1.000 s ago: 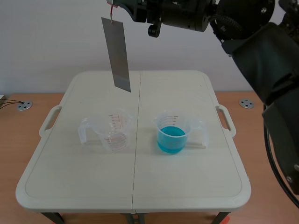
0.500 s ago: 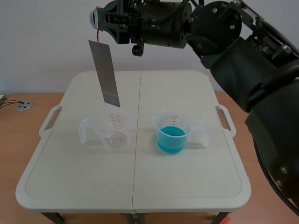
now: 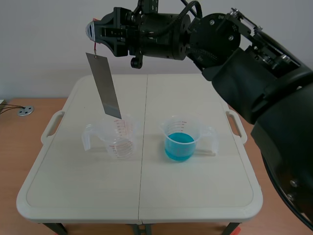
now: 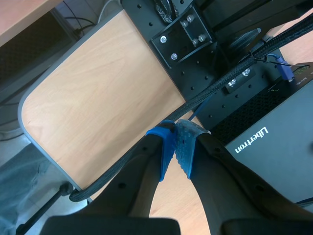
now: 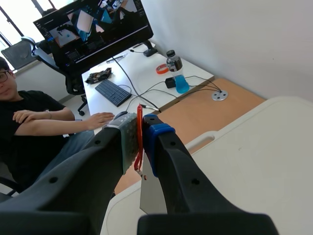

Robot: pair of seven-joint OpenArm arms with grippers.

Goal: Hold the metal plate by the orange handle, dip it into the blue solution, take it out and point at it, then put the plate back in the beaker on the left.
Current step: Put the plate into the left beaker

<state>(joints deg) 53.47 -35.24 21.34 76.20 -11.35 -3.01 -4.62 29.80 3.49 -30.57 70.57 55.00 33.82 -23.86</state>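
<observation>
My right hand (image 3: 92, 32) is at the upper left of the scene frame, high above the worktop (image 3: 146, 196), with the arm coming in from the right across the top. It's closed on the orange handle (image 5: 139, 129): in the right wrist view the thin orange strip is pinched between the two pads. The metal plate (image 3: 103, 85) hangs from it, below the hand. Plate is grey, flat and tilted, top end further left and bottom end slanting right. Its lower corner meets the back rim of the left beaker (image 3: 120, 137) in the frame; I can't tell if it touches or is inside.

The left beaker is clear with red markings, left of centre, handle pointing left. The right beaker (image 3: 188, 128), right of centre, holds the blue solution (image 3: 180, 142), handle pointing right. The beakers are apart, both upright.

My left hand (image 4: 175, 147) is closed on nothing, pads pressed together. It's not visible in the scene frame; ahead of it is a wooden panel (image 4: 98, 107).

Past my right hand, off the worktop: a seated person (image 5: 29, 127), a monitor (image 5: 93, 29), a keyboard (image 5: 112, 92).
</observation>
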